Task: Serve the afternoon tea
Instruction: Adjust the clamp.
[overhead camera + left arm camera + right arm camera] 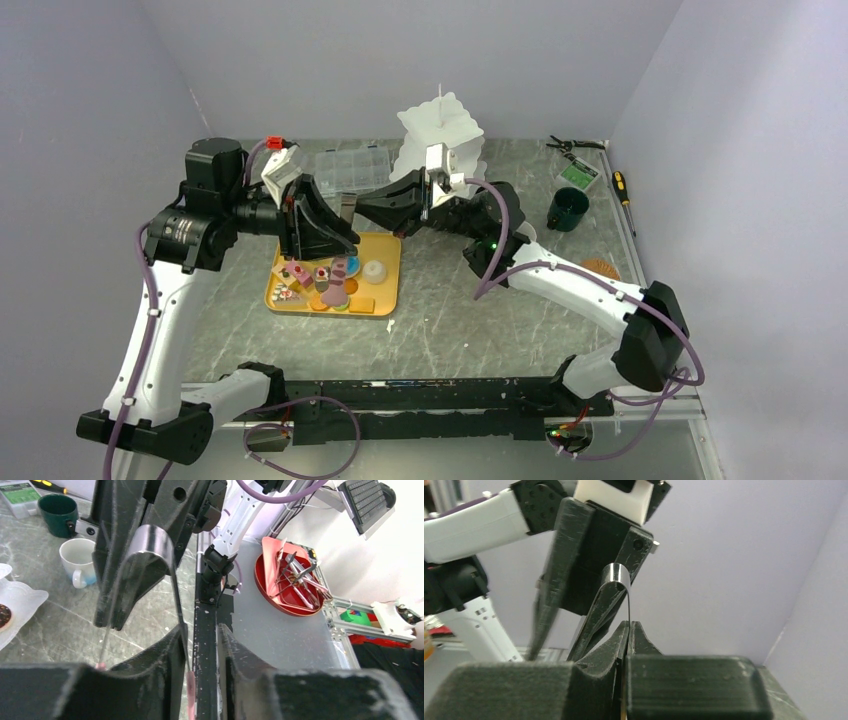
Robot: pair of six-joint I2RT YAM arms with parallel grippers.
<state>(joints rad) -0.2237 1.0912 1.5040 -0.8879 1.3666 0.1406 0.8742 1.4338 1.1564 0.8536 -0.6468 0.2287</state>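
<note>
Two grippers face each other above the yellow tray [388,255] of pastries [330,280], left of the tabletop's middle. Right gripper [628,627]: jaws pressed together on one leg of the tongs [616,575]. Left gripper [200,630]: jaws slightly spread. White stand [440,125] upright at the far edge, spindle [438,93] pointing up, long axis vertical.

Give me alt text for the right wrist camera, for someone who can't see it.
The right tool is shut on one arm of metal tongs. The left tool points down at them, before a lilac wall.

Top view looks down; wrist views, close-in, apparently share the tongs [150,539].
</note>
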